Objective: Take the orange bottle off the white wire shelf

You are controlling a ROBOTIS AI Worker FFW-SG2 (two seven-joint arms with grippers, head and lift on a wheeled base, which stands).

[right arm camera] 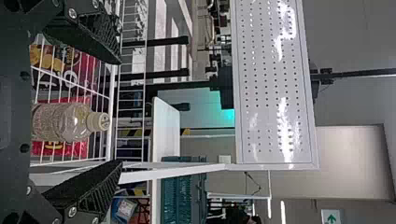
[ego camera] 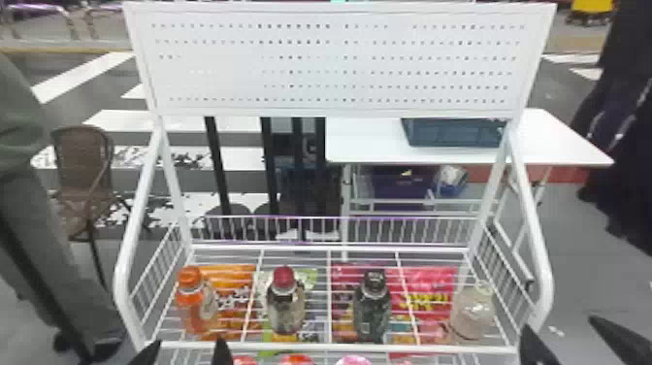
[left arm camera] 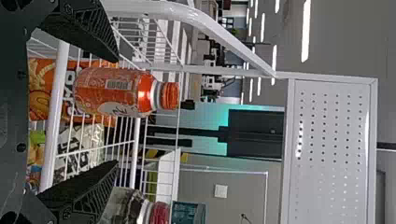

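The orange bottle point(ego camera: 194, 302) stands upright at the left end of the white wire shelf point(ego camera: 330, 347), its orange cap on. My left gripper point(ego camera: 187, 356) is at the shelf's front edge, just before that bottle, its two fingers spread. In the left wrist view the orange bottle point(left arm camera: 114, 92) lies beyond the open left gripper point(left arm camera: 116, 112), untouched, between the lines of its fingers. At the shelf's right front corner is my right gripper point(ego camera: 562, 335), open and holding nothing; in the right wrist view a pale bottle is past the right gripper point(right arm camera: 122, 112).
Beside the orange bottle stand a red-capped bottle point(ego camera: 285, 301), a black-capped bottle point(ego camera: 372, 306) and a pale bottle point(ego camera: 473, 310). White side rails point(ego camera: 531, 218) flank the shelf, and a perforated panel point(ego camera: 339, 63) rises behind. Snack bags show below the wires.
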